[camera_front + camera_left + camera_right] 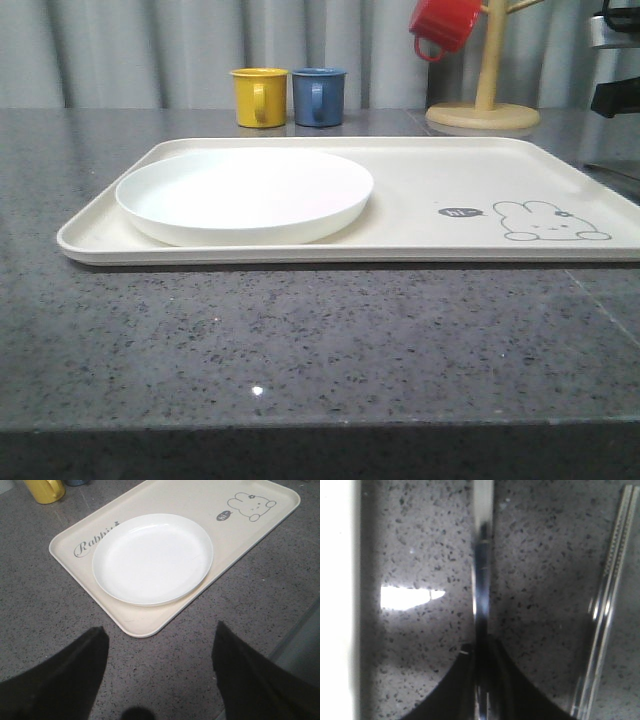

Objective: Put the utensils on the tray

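Note:
The cream tray with a rabbit drawing lies on the grey stone counter, and the round white plate rests on its left half. In the left wrist view the tray and plate lie beyond my left gripper, which hangs open over bare counter off the tray's near corner. My right gripper is shut on the handle of a slim shiny metal utensil; its head is out of frame, so I cannot tell fork from spoon. A pair of metal chopsticks lies beside it on the counter.
A yellow cup and a blue cup stand behind the tray. A red cup hangs on a wooden stand at the back right. My right gripper is partly in view at the right edge. A pale strip, likely the tray rim, borders the right wrist view.

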Controlling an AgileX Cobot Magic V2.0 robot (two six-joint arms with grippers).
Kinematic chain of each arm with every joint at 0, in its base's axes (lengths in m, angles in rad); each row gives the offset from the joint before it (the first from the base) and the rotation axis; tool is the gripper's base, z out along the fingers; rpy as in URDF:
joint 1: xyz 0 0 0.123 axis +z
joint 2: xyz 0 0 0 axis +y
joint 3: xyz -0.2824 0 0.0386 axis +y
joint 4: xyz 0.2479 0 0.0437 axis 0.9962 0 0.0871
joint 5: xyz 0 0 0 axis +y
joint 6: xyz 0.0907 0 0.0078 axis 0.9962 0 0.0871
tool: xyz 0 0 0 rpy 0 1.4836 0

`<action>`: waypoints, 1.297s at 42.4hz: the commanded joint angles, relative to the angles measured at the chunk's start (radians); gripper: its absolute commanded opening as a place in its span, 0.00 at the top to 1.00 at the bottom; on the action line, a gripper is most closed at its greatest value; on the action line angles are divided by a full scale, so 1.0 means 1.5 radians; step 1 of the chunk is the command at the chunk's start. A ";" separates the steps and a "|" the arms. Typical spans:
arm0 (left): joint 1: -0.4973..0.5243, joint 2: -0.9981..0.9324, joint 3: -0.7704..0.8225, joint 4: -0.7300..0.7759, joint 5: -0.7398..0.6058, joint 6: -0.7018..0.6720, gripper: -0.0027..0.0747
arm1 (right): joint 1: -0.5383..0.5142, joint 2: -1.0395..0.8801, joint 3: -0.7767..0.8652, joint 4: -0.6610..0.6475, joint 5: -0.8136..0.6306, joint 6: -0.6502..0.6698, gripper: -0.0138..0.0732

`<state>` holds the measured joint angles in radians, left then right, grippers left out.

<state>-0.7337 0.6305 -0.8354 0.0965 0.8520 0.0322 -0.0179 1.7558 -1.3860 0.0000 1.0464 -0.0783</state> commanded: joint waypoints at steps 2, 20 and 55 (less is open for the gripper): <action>-0.004 -0.001 -0.017 0.002 -0.047 -0.008 0.40 | 0.000 -0.043 -0.016 0.017 0.010 -0.007 0.90; -0.004 -0.001 -0.017 0.002 -0.047 -0.008 0.40 | 0.153 -0.120 -0.074 0.066 0.060 -0.019 0.90; -0.004 -0.001 -0.017 0.002 -0.047 -0.008 0.40 | 0.277 0.085 -0.211 0.079 0.034 0.346 0.85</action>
<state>-0.7337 0.6305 -0.8354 0.0965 0.8520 0.0322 0.3963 1.9266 -1.6689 0.1025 1.1250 0.4353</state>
